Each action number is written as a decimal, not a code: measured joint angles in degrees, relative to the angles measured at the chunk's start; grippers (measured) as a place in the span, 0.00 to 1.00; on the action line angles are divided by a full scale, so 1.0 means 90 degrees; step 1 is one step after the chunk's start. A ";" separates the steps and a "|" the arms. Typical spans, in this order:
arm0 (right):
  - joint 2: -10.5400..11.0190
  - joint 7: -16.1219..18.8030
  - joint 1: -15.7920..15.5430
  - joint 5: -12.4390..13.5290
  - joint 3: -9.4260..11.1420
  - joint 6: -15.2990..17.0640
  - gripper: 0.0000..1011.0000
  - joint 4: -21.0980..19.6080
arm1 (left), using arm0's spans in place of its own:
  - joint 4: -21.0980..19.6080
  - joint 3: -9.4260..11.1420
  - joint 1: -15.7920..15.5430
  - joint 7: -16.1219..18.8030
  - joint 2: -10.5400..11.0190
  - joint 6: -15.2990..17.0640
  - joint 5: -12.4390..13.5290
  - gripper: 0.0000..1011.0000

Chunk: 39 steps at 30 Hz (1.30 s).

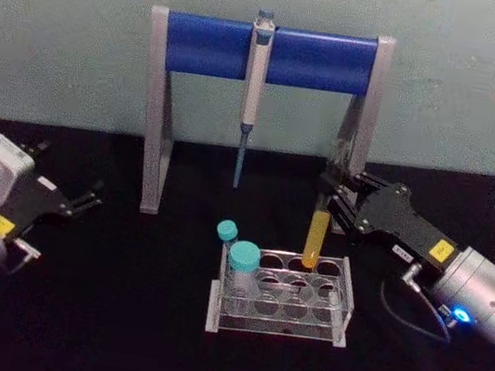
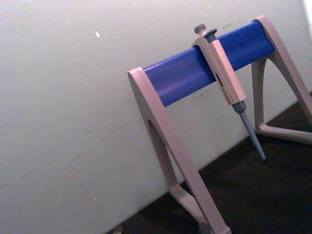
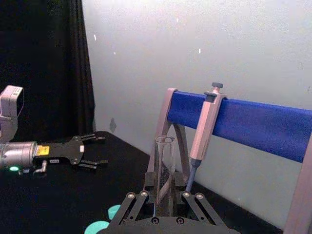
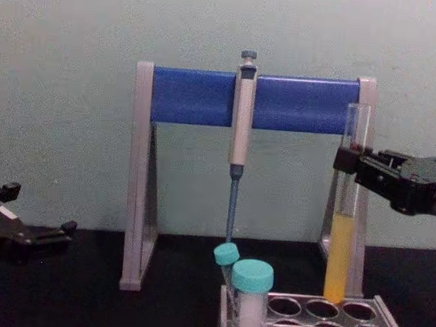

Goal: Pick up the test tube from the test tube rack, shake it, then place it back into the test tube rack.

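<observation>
The black surface [image 1: 114, 315] carries everything. At its 12 o'clock side stands the grey-and-blue stand [image 4: 200, 96], with a pipette [image 4: 242, 120] hanging on it. In front of the stand, near the middle, sits the clear rack [image 1: 274, 326].

The right end effector [image 1: 328, 201] reaches in from 3 o'clock and is clamped on the upper part of the test tube [image 4: 349, 188], well above the yellow liquid. The left end effector [image 1: 87, 196] rests far off at 9 o'clock with its fingers apart, so the right arm is clearly the nearer one.

The long axis of the test tube is almost upright. Its foot is over the back row of the rack, at about 1 o'clock from the rack's middle, and at the level of a hole's rim. I cannot tell if the foot is inside the hole or just above it.

I judge that the coming move must follow this vertical axis, because a sideways pull could press the glass against the rim. A wide teal-capped vial [image 1: 243, 260] stands at the rack's 9 o'clock end, apart from the test tube.
</observation>
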 joint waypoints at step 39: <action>-0.0244 0.0227 0.0353 -0.0269 -0.0345 0.0098 0.23 0.0790 | 0.0000 0.0000 0.0000 0.0000 0.0000 0.0000 0.0000 0.99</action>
